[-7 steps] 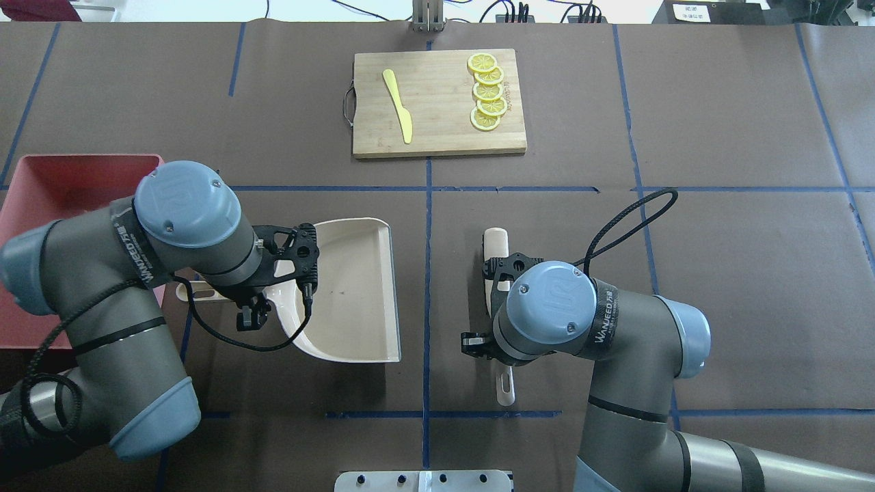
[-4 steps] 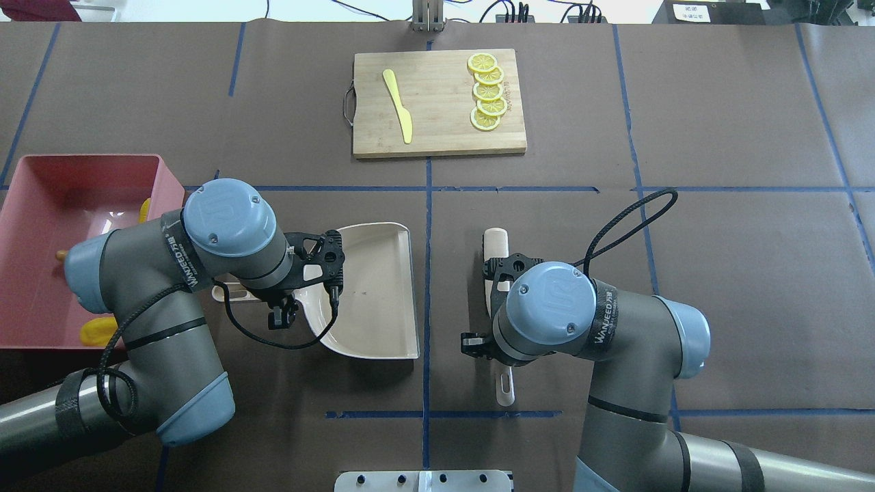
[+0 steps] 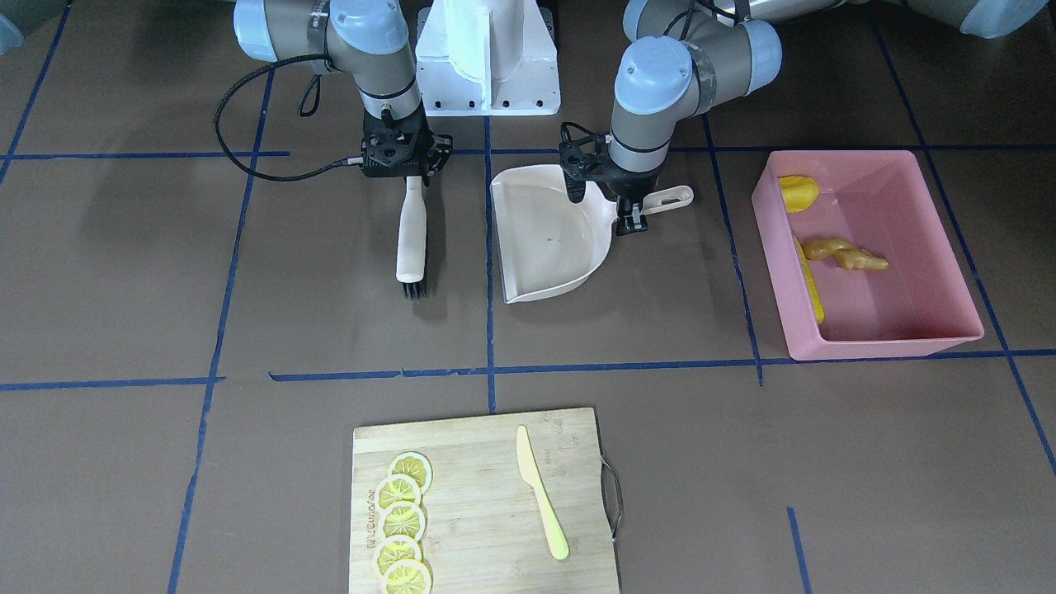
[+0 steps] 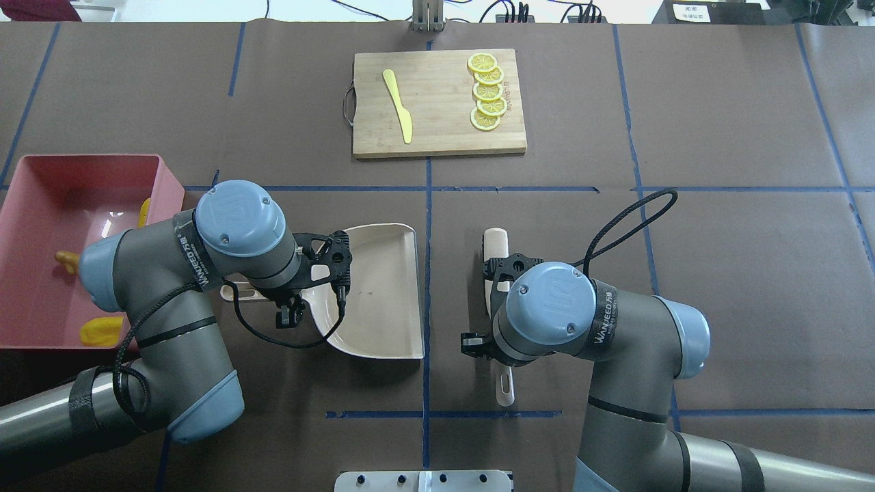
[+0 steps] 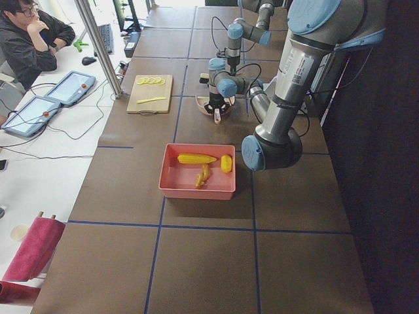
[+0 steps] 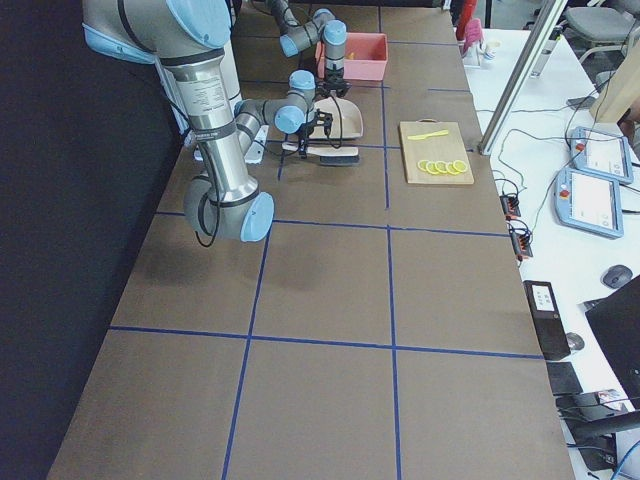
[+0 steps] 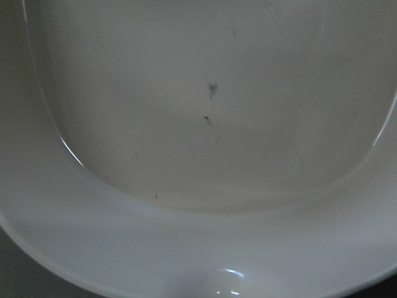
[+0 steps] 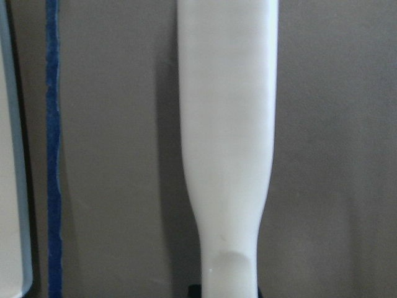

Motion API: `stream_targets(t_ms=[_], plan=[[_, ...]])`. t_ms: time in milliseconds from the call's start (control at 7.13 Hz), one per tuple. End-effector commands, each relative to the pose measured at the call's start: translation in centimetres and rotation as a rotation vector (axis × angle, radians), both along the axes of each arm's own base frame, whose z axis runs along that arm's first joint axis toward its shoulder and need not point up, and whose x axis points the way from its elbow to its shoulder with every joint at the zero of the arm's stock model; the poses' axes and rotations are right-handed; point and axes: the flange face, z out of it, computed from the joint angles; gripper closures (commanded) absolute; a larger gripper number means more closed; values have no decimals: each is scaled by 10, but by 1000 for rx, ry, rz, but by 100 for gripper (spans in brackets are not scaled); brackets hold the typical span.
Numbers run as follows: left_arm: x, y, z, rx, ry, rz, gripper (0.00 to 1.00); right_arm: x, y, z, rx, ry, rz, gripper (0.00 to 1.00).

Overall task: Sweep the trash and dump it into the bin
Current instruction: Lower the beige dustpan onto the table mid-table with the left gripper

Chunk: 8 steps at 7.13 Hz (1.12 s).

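Lying in smooth pink bin [image 3: 887, 346]: knobbly ginger root [image 3: 841, 253], corn cob [image 3: 813, 285]

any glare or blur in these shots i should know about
Left wrist view: dim, the dustpan fills it, with a small glint low down. Right wrist view: the brush is very close and soft-edged. Overhead view: a bright reflection on the bin floor. Both side views: one side of the picture falls to black.
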Motion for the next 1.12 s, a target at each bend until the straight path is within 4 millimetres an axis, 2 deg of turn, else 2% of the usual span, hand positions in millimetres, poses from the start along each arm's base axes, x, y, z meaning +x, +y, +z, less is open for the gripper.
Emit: stream_targets(t_ms=[0, 140, 281, 421, 701, 842, 982], plan=[[5, -3, -2, 8, 2, 1, 14, 0, 0, 0, 0, -1, 0, 100], [6, -4, -4, 20, 30, -3, 0, 0, 0, 0, 0, -1, 0, 100], [2, -5, -5, 33, 41, -8, 0, 0, 0, 0, 0, -1, 0, 100], [-11, -14, -12, 41, 51, -27, 0, 0, -1, 0, 7, 2, 8, 100], [-59, -37, -32, 47, 68, -94, 0, 0, -1, 0, 9, 3, 10, 100], [-84, -32, -53, 47, 68, -112, 0, 0, -2, 0, 15, 3, 9, 100], [-125, -34, -78, 54, 88, -163, 0, 3, -6, 0, 20, 3, 11, 100]])
